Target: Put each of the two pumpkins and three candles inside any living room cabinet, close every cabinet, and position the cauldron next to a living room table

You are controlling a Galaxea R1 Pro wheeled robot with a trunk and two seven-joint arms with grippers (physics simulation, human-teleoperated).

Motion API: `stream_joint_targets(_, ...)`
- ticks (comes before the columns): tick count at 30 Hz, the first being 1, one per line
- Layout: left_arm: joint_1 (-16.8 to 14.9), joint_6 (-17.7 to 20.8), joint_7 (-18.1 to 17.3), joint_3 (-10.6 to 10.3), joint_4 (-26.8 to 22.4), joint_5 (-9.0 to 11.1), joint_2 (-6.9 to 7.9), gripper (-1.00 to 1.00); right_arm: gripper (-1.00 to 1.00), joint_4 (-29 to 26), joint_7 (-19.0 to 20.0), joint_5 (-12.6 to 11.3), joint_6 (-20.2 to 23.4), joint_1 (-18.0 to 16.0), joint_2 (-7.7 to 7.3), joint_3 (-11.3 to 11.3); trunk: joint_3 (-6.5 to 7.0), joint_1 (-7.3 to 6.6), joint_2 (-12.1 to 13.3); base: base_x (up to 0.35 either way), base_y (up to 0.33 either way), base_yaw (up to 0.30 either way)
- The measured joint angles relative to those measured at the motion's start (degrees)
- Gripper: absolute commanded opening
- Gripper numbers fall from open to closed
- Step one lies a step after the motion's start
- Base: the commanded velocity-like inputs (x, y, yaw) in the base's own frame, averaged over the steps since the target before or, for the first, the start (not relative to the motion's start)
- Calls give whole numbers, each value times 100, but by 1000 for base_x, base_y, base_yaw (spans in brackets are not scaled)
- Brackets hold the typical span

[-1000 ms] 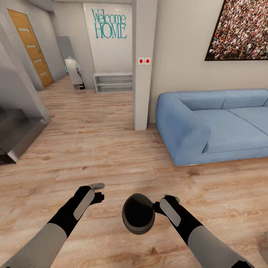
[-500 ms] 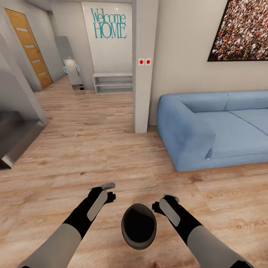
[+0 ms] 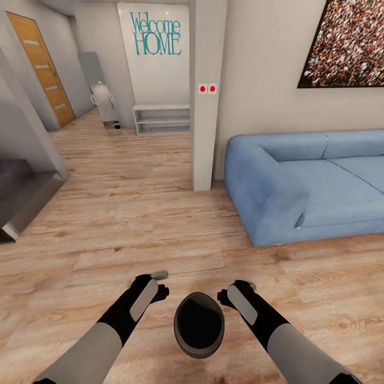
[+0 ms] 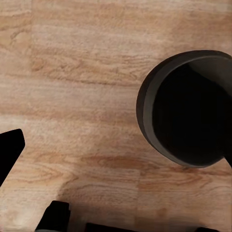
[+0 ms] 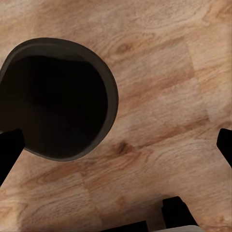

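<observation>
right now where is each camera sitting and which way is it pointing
Head view: on the head, looking forward and down at the floor, sofa and pot; both forearms, left gripper and right gripper show.
Left wrist view: near the left gripper, facing down at floor and pot; dark fingertips show.
Right wrist view: the same from the pot's other side; fingertips show.
All share the pot.

This is a home, the living room opening onto an entrance hall. A blue sofa (image 3: 304, 184) stands on light wood plank floor (image 3: 133, 213) under a large framed picture (image 3: 346, 45) (a dense, many-coloured pattern). Down the hall, teal lettering (image 3: 156, 34) reads "Welcome HOME" above a low grey shelf (image 3: 161, 118), near a wooden door (image 3: 42, 69).
</observation>
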Motion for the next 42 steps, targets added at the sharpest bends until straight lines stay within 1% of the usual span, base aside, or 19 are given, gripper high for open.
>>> stream_joint_targets(3, 0, 21, 57, 14, -5, 6, -70, 100, 100, 6, 4, 1, 0, 0, 7, 16, 0, 0, 0, 0, 0, 0)
stream_joint_targets(6, 0, 31, 85, 13, 3, 6, -100, 100, 100, 8, 19, 2, 0, 2, 4, 24, 0, 0, 0, 0, 0, 0)
stream_joint_targets(15, 0, 21, 90, 11, 1, -2, -108, 100, 100, 9, 48, 2, 0, 0, 2, 31, 0, 0, 0, 0, 0, 0)
stream_joint_targets(19, 0, 20, 89, 11, 4, -4, -121, 100, 100, 9, 68, -13, 14, -1, 2, 35, -71, 87, -159, 0, 0, 0)
stream_joint_targets(24, 0, 19, 87, -17, 10, -4, -146, 100, 100, 9, 91, -8, 164, 3, 2, 39, -161, 197, -360, 0, 0, 0)
stream_joint_targets(34, 0, 32, 33, -46, 15, 2, -214, 100, 100, 4, 95, 18, 204, 4, 2, 44, -341, 417, -761, 0, 0, 0)
stream_joint_targets(39, 3, 35, 13, -66, 25, 10, -312, 100, 100, 1, 101, 23, 205, 2, 2, 48, -430, 527, -961, 0, 0, 0)
stream_joint_targets(41, 6, 28, 0, -130, 27, 13, -337, 100, 100, -3, 103, 26, 205, 0, 2, 48, -466, 571, -1042, 0, 0, 0)
stream_joint_targets(42, 7, 24, -6, -194, 28, 15, -343, 100, 100, -5, 104, 28, 205, 2, 2, 48, -484, 593, -1082, 0, 0, 0)
